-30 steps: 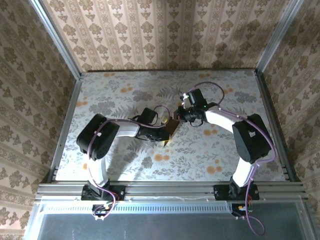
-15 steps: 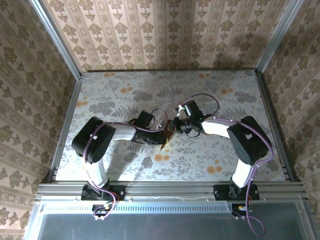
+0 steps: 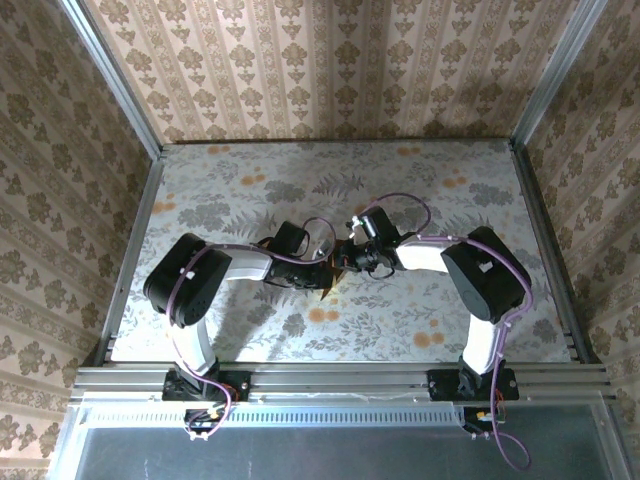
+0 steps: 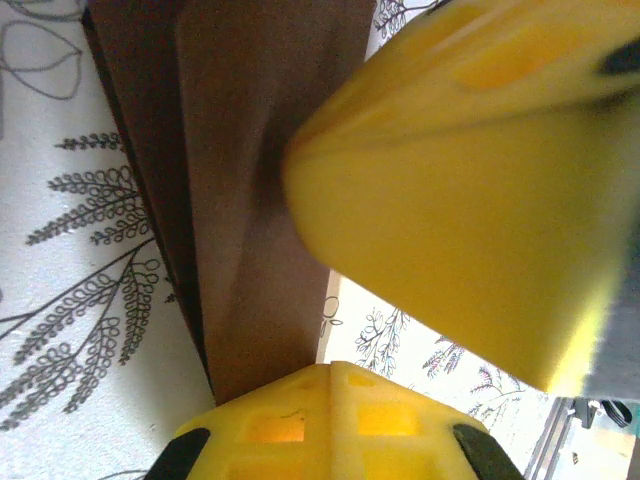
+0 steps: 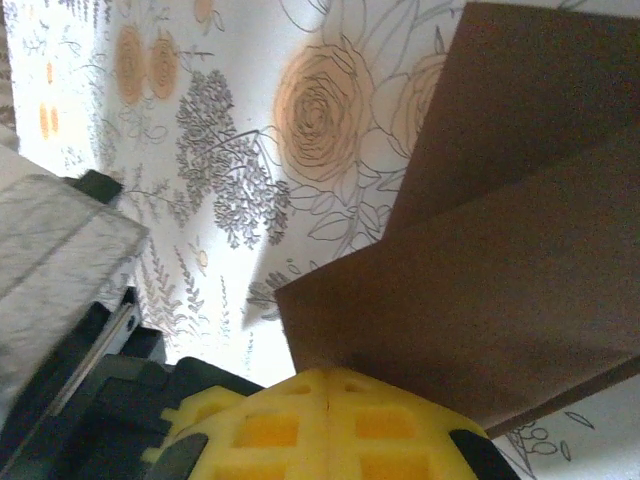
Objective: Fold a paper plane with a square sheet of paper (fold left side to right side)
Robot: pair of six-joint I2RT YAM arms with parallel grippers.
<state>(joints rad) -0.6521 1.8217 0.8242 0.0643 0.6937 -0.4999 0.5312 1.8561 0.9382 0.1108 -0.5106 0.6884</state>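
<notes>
Both my arms are reaching in toward the middle of the white tabletop with the grey fern and orange flower print point(image 3: 240, 190), and the two claws meet pretty much nose to nose there. Between them is the thin, matte, dark reddish-brown sheet of paper point(image 3: 335, 273). It isn't lying flat: it's got folds in it and sits up off the surface.

My left claw point(image 3: 322, 272) is closed down tight on the paper. On the left wrist cam the sheet point(image 4: 250, 200) runs between my chunky yellow fingers point(image 4: 470, 200), one at the bottom and one up top right. A long crease runs down the paper toward the lower finger, with the layers stepped side by side. Fern print shows off to the left of it.

My right claw point(image 3: 352, 262) is clamped shut too, on the other side of the same sheet. On the right wrist cam the paper point(image 5: 500, 260) comes in from the right as two overlapping layers, and its corner sits right at the tip of my lower yellow finger point(image 5: 320, 420). The upper finger is hidden behind the paper. There's a shadow on the table under the sheet's edge, so that end is lifted, with the orange roses just beyond.

Beige patterned wallpaper walls point(image 3: 330, 70) box the table in on three sides.
</notes>
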